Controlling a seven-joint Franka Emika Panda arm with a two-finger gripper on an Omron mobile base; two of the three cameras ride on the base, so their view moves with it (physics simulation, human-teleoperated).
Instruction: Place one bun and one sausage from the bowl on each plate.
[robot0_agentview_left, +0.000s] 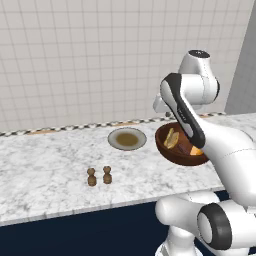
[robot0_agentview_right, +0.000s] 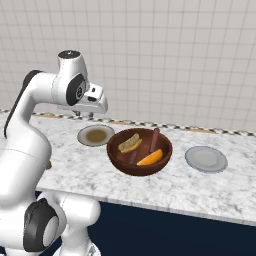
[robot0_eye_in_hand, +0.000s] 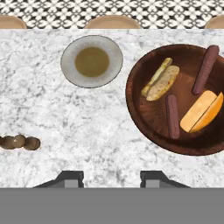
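Observation:
The dark reddish-brown bowl (robot0_eye_in_hand: 132, 98) (robot0_agentview_left: 170, 152) (robot0_agentview_right: 140, 169) stands on the marble counter. It holds a pale bun (robot0_eye_in_hand: 161, 81), an orange bun (robot0_eye_in_hand: 201, 113) and two sausages (robot0_eye_in_hand: 205, 70) (robot0_eye_in_hand: 172, 116). To its left lies the plate with the brownish centre (robot0_eye_in_hand: 68, 54) (robot0_agentview_left: 113, 139) (robot0_agentview_right: 82, 136), bare of food. The plain grey plate (robot0_agentview_right: 205, 159) lies to the bowl's right, also bare. My gripper (robot0_eye_in_hand: 111, 177) (robot0_agentview_right: 83, 115) hangs high over the counter between the brownish plate and the bowl, looking straight down. It is open with nothing between its fingers.
Two small brown shakers (robot0_agentview_left: 99, 176) (robot0_eye_in_hand: 19, 142) stand on the counter left of the plates, nearer the front edge. A tiled wall with a patterned strip (robot0_eye_in_hand: 112, 13) runs along the back of the counter.

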